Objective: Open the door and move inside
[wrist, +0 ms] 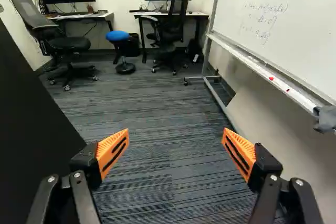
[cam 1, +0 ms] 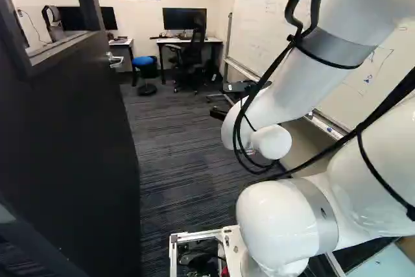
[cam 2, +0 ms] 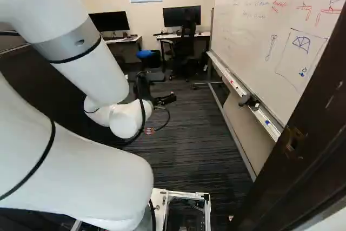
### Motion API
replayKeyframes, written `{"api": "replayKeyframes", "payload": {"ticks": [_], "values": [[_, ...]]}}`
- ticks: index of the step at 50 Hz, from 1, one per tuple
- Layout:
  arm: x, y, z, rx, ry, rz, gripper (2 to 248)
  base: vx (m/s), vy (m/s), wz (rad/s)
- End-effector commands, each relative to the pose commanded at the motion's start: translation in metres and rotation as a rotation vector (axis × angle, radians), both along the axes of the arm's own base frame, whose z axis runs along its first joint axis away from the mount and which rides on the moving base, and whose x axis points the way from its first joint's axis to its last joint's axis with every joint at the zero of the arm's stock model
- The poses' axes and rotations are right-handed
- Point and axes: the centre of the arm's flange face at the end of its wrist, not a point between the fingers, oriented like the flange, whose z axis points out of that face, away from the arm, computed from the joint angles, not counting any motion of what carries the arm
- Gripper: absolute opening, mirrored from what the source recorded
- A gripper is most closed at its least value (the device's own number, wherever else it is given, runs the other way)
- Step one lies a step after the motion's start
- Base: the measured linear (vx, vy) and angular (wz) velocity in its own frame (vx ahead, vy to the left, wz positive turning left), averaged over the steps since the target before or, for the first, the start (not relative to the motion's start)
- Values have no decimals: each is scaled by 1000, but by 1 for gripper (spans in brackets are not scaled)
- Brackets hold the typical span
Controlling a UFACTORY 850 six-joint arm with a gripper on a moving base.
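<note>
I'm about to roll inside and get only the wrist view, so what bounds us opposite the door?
Observer: A dark door frame, at the right of the right base view.
Operator: And where's the door's handle?
Observer: The left base view shows a lever handle near the far edge of the door.
Operator: Is the door touching the base's front?
Observer: No, that view shows carpet between the door and the base's metal front frame.
</note>
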Motion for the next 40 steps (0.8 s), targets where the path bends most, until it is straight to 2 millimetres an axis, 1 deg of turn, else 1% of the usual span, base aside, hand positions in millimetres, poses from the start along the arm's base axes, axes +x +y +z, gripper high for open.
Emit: {"api": "replayKeyframes", "payload": {"ticks": [40], "values": [[0, 0, 0, 0, 0, 0, 247, 194, 1, -8]]}}
